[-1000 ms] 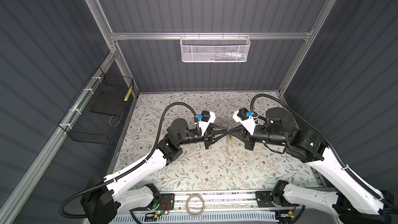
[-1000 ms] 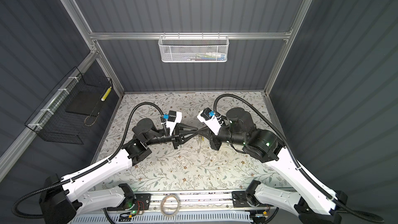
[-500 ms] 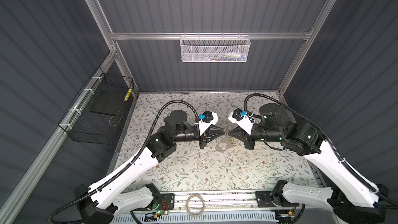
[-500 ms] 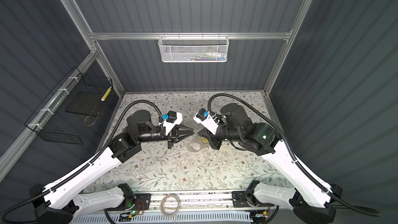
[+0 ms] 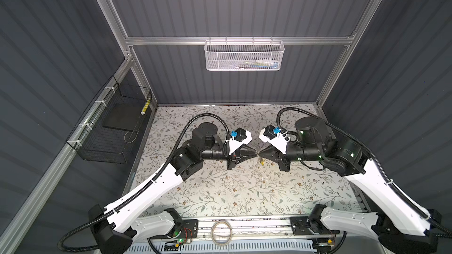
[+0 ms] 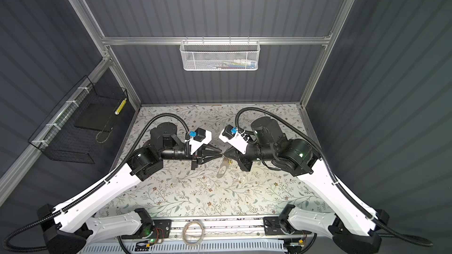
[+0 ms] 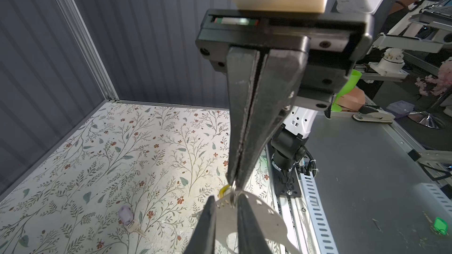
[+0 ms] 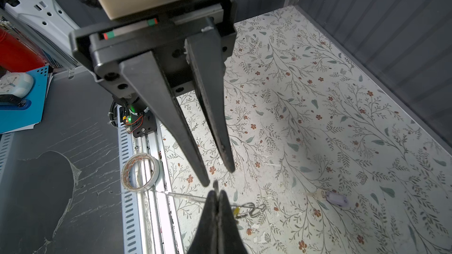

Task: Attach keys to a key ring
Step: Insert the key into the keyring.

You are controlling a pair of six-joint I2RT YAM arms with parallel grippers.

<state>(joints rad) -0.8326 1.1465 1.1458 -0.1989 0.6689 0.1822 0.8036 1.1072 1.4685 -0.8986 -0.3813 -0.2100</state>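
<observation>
**Tape roll** (image 5: 221,232): translucent tan, lying on the front rail. It has no part in the task.

**Left gripper** (image 8: 218,177): raised over mid-table, tip to tip with its partner. Its fingers stand apart, straddling the narrow end of the key ring. Whether they touch it cannot be told.

**Right gripper** (image 7: 233,183): fingers pressed together, pinching the thin wire loop at the ring's narrow end.

**Key ring** (image 7: 259,216): flat grey oval plate, hanging below the meeting tips, above the floral table (image 5: 220,191).

**Yellow key** (image 7: 223,191): head just beside the pinch point. It appears to hang on the loop, but the threading itself is hidden.

**Lilac key** (image 7: 126,215): lying flat on the table, well apart from both grippers and unattached.

**Handling note:** the step looks like a handover or a steadying of the ring.
- Close the left fingers squarely on the flat plate, clear of the yellow head.
- Keep the right pinch firm until that grip is sure, because the wire is thin and could slip.
- Fetch the lilac key only after that.

**White mesh basket** (image 5: 244,56): hung on the back wall.
</observation>
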